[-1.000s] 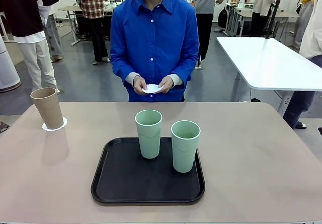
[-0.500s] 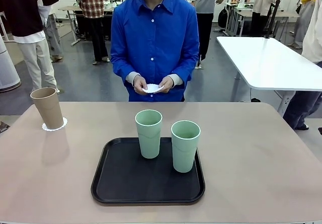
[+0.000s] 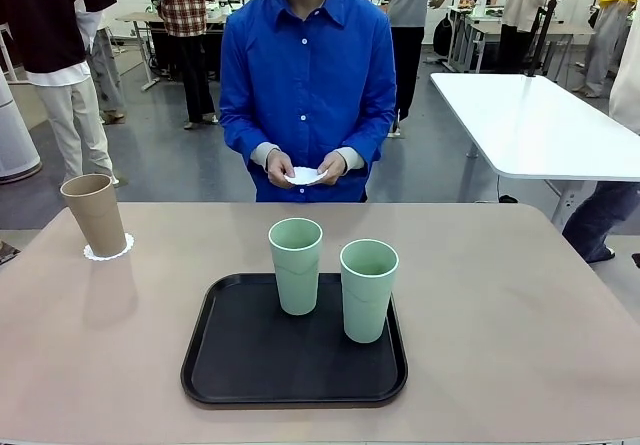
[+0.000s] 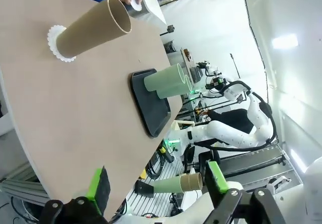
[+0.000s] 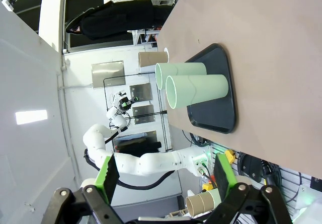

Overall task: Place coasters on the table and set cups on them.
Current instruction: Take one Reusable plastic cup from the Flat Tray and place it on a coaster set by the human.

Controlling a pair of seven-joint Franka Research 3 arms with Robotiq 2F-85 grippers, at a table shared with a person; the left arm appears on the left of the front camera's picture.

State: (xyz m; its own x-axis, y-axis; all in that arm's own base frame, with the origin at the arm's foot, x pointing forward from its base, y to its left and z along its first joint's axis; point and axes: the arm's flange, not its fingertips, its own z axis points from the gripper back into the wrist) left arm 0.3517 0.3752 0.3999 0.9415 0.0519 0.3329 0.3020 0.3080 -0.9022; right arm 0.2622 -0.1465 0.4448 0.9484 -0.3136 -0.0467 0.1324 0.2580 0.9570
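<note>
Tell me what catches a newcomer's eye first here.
A person in a blue shirt at the far side of the table holds a white coaster. Two mint green cups stand upright on the black tray mid-table, and a tan cup already sits on a lacy coaster at the far left.

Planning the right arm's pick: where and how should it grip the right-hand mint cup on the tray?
Probably mid-wall, from its right: the right mint cup stands upright, handleless, widening upward, with the other mint cup close on its left.
</note>
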